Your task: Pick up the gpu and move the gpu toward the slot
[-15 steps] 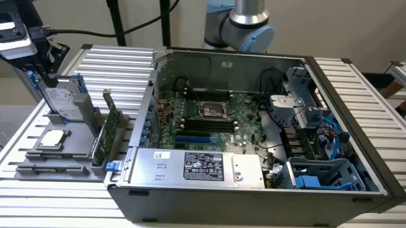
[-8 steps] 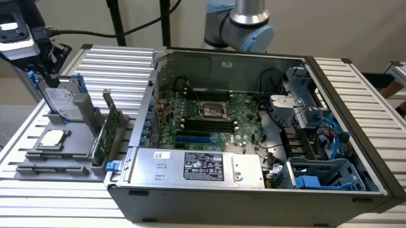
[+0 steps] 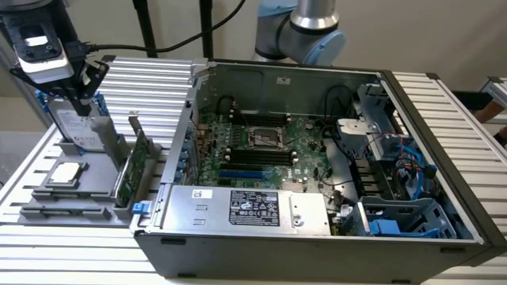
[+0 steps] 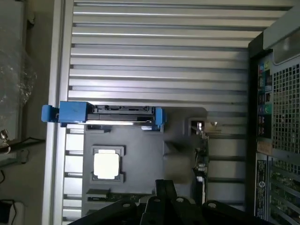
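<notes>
Exterior view: gripper (image 3: 82, 110) is hovering near the upright gpu (image 3: 142, 155), fingers (image 3: 78, 102) looking pinched together, empty. Reaching step, I'd say; they're needing spreading over its top edge.

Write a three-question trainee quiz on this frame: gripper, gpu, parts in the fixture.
1. True or false: the gripper holds the gpu.
2. Fill in: in the exterior view, the gpu stands on edge between the hard drive and the ___.
3. Which part lies flat? A) gpu B) processor chip C) hard drive
Key: 1 false; 2 computer case; 3 B.
</notes>
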You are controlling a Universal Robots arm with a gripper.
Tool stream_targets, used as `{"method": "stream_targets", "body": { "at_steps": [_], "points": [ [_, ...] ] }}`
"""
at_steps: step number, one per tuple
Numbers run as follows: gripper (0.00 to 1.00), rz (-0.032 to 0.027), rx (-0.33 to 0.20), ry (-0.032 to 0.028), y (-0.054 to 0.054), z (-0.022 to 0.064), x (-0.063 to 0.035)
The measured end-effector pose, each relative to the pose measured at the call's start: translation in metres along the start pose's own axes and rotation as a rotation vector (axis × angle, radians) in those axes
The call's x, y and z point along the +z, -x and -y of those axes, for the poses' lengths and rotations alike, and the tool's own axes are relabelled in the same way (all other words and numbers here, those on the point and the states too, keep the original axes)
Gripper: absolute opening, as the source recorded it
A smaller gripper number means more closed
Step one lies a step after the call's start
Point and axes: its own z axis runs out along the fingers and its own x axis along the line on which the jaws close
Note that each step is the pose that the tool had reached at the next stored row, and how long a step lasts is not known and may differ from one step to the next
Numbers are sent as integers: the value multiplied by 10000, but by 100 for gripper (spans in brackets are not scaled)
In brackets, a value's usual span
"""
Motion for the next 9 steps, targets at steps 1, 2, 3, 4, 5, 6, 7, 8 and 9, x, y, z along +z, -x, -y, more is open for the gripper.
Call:
{"method": "stream_targets", "body": {
  "at_steps": [1,2,3,4,5,6,7,8,9],
  "points": [
    [11,0,-1,0,43,22,0],
    [11,-1,-1,-1,85,42,-1],
    [11,0,0,0,129,63,1],
    [11,0,0,0,172,82,3],
    [11,0,-1,0,215,101,5],
    [11,-1,-1,-1,257,119,10],
    [11,1,0,0,294,135,17],
    [11,0,1,-2,327,151,27],
    [11,1,-1,-3,359,165,38]
  ]
}}
